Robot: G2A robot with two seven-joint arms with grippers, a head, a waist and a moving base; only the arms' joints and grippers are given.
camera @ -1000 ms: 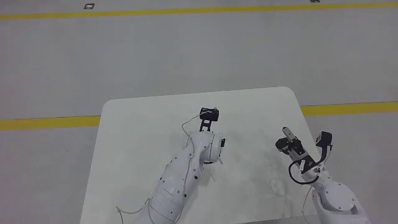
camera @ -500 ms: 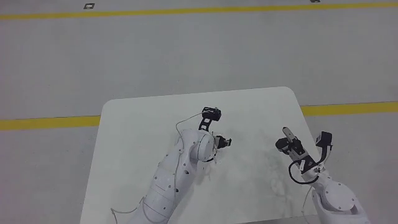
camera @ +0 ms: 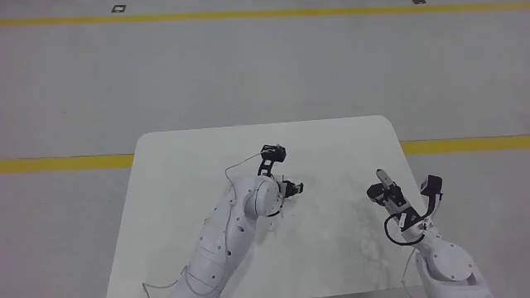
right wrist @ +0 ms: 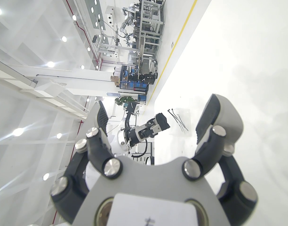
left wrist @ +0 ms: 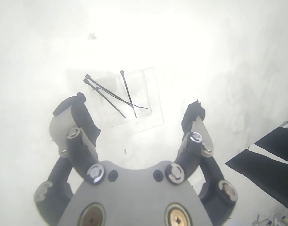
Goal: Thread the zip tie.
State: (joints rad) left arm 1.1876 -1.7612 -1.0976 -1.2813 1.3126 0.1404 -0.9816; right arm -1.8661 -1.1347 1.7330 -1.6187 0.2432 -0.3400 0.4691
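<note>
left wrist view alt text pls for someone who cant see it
The left gripper hangs open over a white table, its two black-tipped fingers spread wide. Just ahead of the fingertips, three black zip ties lie crossed on a clear flat sheet, none of them gripped.

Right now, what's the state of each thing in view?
clear plate: flat on the table.
zip ties: three, unthreaded, lying crossed on the clear plate.
left gripper: open, empty, above the clear plate.
right gripper: open, empty, away from the clear plate.
</note>
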